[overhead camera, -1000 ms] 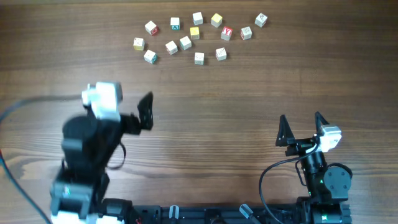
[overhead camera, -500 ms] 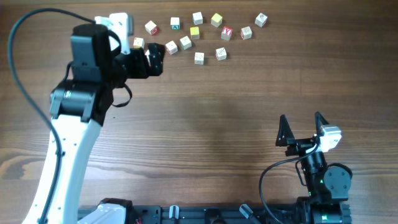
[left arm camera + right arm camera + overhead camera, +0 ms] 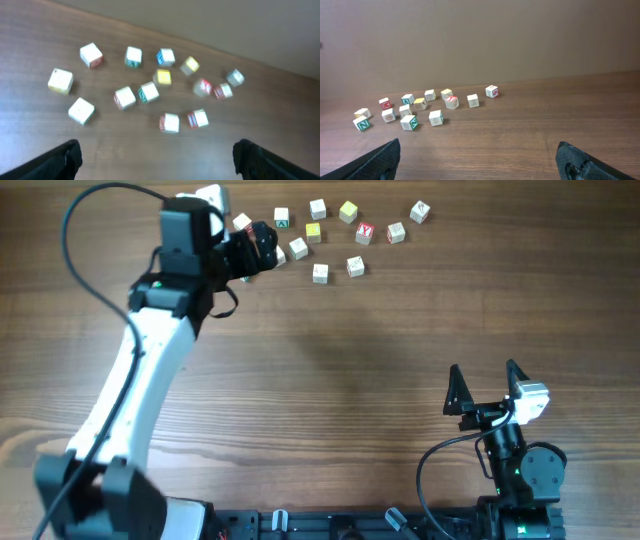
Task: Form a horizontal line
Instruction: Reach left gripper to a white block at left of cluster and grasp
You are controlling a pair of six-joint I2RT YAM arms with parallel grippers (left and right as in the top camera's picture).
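A horizontal line shows in the right wrist view. Several small pale wooden letter cubes (image 3: 320,273) lie scattered and apart at the far middle of the table, some with red, yellow or green faces. My left gripper (image 3: 258,248) hangs open and empty, raised over the left part of this scatter, and hides a few cubes from overhead. Its wrist view looks down on the whole scatter of cubes (image 3: 125,97), with the gripper (image 3: 156,162) touching none of them. My right gripper (image 3: 484,370) stands open and empty near the front right, far from the cubes (image 3: 436,118).
The left arm (image 3: 150,370) stretches diagonally across the left half of the wooden table (image 3: 360,350). The right arm's base (image 3: 525,470) sits at the front right edge. A black cable (image 3: 85,220) arcs at the far left.
The left arm has swung from the near left out to the far side and now hangs over the left cubes. The right arm has not moved, and no cube has shifted.
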